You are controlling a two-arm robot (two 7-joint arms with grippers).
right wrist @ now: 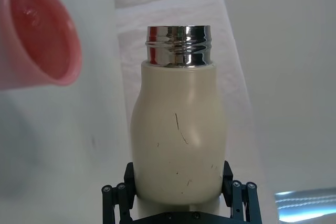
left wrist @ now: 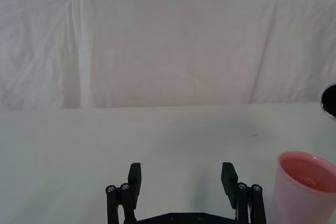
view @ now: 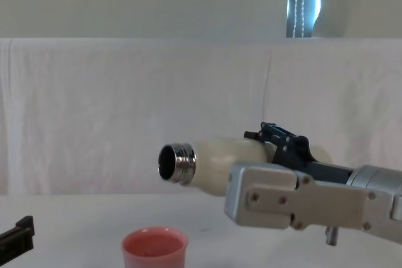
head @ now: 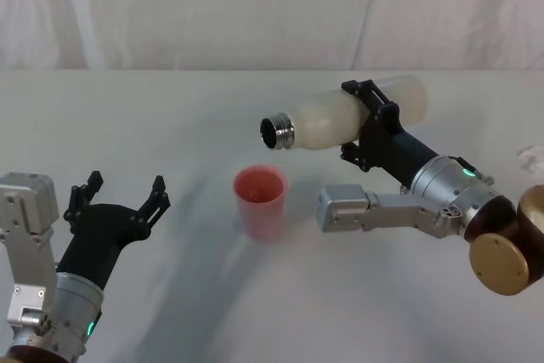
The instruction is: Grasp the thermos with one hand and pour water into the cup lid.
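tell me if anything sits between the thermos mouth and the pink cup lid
Nothing visible does. The right pincer holds the thermos tipped on its side, its mouth above the cup lid with open air between. The left pincer is open, off to the side.

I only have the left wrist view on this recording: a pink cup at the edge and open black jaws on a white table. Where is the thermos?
Observer: The thermos is off the table, tipped almost horizontal, clamped around its body by the right gripper.
Operator: Is its mouth over the cup?
Observer: The silver neck sits above the cup lid in the chest view, slightly to the cup's right side.
Operator: Any water coming out?
Observer: No stream can be seen from the neck, though the cup lid's inside looks wet in the right wrist view.
Operator: And the left arm?
Observer: The left gripper rests open, left of the cup, holding nothing.
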